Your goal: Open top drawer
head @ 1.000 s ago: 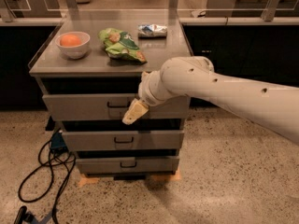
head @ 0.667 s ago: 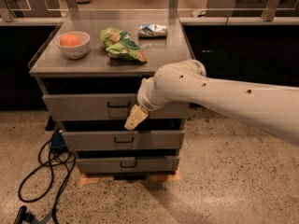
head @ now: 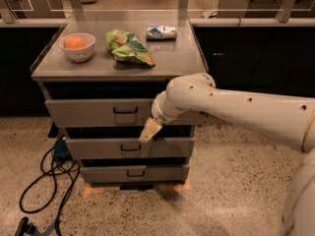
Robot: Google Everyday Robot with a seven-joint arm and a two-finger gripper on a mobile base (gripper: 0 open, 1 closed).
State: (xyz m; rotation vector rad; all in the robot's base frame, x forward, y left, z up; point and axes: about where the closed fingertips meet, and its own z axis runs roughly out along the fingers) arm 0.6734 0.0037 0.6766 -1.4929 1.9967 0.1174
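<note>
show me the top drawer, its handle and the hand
top drawer (head: 83, 113): camera view, left of its grey front
handle (head: 125, 110): camera view, middle of black bracket
hand (head: 149, 131): camera view, tan tip, below right of handle

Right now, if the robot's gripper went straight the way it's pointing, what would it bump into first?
The gripper points down and left, just below the front of the top drawer. Going straight on, it would probably meet the front of the middle drawer first, near its black handle, though depth is hard to judge.

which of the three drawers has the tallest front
The top drawer; the middle drawer and bottom drawer have shorter fronts. The claw hangs at its lower edge.
</note>
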